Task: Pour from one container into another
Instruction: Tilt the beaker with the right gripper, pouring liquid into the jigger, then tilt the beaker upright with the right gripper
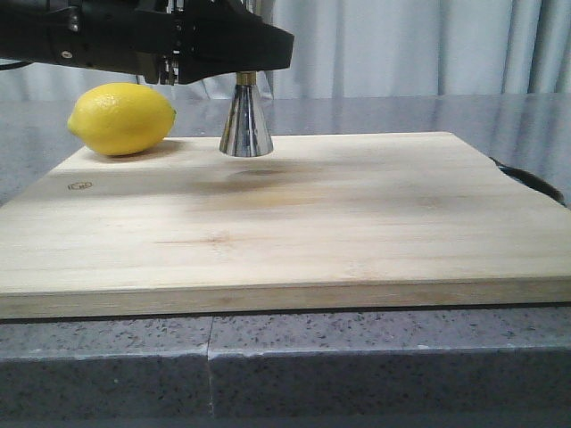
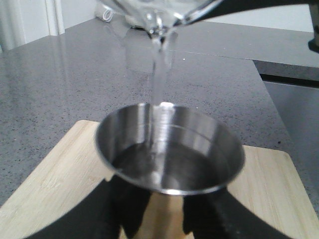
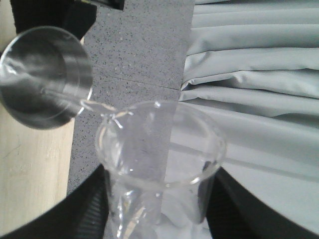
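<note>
I see a steel jigger (image 1: 246, 123) held upright above the far part of a pale wooden cutting board (image 1: 294, 223), with a gold band at its narrow waist. A yellow lemon (image 1: 122, 118) lies on the board to its left, apart from it. A small round stamp (image 1: 80, 185) is burned into the board near its left edge; I cannot read it.

My left gripper (image 2: 167, 219) pinches the jigger just below its open upper cup, fingers pressed against both sides. My right gripper (image 3: 159, 219) clamps a clear glass beaker (image 3: 159, 164), tilted with its lip above the jigger's rim. A thin stream of clear water (image 2: 157, 74) falls from the lip into the cup, which already holds some liquid. I can make out no printed marks on the beaker.
</note>
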`<state>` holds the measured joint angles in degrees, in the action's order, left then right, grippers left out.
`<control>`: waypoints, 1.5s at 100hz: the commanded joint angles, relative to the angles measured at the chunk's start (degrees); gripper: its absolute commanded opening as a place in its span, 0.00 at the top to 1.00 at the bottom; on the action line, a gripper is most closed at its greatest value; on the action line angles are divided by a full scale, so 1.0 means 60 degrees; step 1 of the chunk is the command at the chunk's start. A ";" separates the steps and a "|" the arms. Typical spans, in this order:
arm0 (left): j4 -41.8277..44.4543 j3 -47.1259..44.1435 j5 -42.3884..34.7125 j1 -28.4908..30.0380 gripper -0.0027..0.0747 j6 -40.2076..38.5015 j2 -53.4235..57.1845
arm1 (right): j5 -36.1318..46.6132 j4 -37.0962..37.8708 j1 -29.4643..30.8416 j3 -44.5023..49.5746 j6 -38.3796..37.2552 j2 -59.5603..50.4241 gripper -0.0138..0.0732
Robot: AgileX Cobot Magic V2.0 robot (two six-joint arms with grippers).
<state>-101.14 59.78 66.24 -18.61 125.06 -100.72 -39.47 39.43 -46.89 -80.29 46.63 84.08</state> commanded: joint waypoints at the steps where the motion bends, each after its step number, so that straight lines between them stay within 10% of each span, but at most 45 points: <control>1: -0.0801 0.0269 0.0960 -0.0078 0.64 -0.0060 0.0398 | 0.0536 0.0052 -0.0020 -0.0360 -0.0029 -0.0321 0.50; 44: -0.0801 0.0269 0.0960 -0.0078 0.64 -0.0060 0.0398 | 0.0871 -0.0778 0.0111 -0.0360 -0.3596 -0.0407 0.50; 74: -0.0801 0.0269 0.0960 -0.0078 0.64 -0.0060 0.0398 | 0.1442 -0.3835 0.1894 0.0178 -0.4286 -0.1240 0.50; 103: -0.0801 0.0269 0.0960 -0.0078 0.64 -0.0060 0.0398 | 0.3729 -0.6137 0.3845 0.2422 -0.4286 -0.2448 0.50; 150: -0.0801 0.0269 0.0960 -0.0078 0.64 -0.0060 0.0398 | 0.9685 -0.9270 0.4246 0.6987 -0.4388 -0.2875 0.50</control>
<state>-101.14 59.78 66.24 -18.61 125.06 -100.72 6.83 -13.09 -21.75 -40.06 20.87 68.09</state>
